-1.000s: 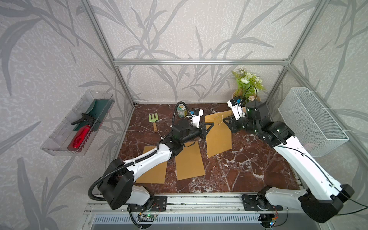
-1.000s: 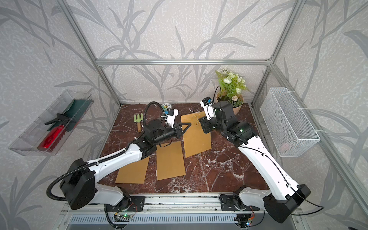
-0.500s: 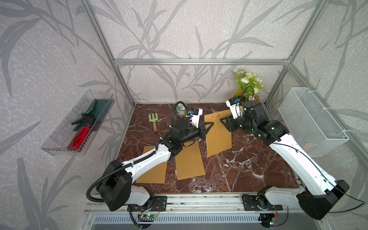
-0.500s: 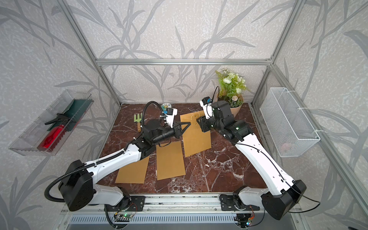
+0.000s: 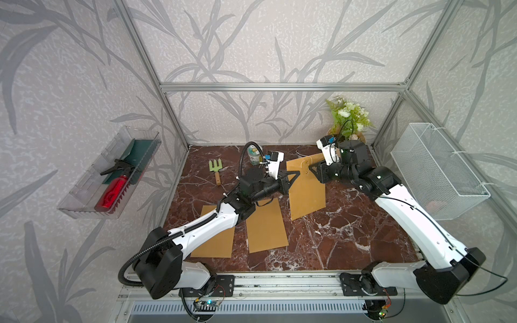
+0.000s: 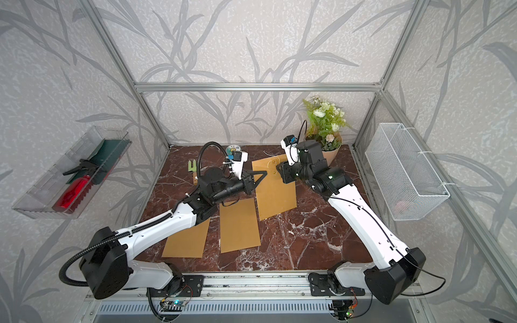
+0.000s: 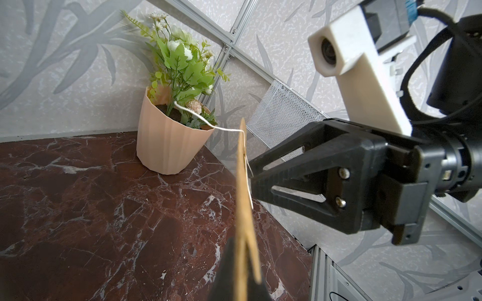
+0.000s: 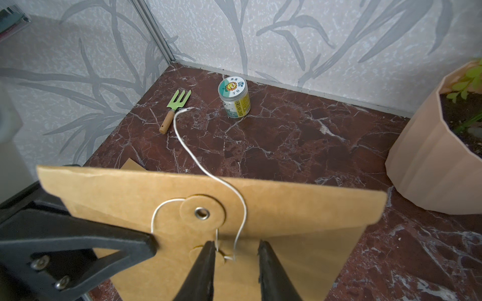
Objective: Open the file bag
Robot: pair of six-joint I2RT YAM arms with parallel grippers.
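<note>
The file bag (image 5: pixel 306 190) is clamped by the left gripper (image 5: pixel 296 174); only the right wrist view shows the string (image 8: pixel 182 138) between the right gripper's (image 8: pixel 236 245) narrowly parted jaws.

Brown kraft file bag (image 5: pixel 306 193), centre-far in the scene, tilted with its far end raised. Flap (image 8: pixel 287 206) folded down; white string (image 8: pixel 182 138) hangs loose around the round eyelet washer (image 8: pixel 202 213), free end trailing beyond the far edge.
</note>
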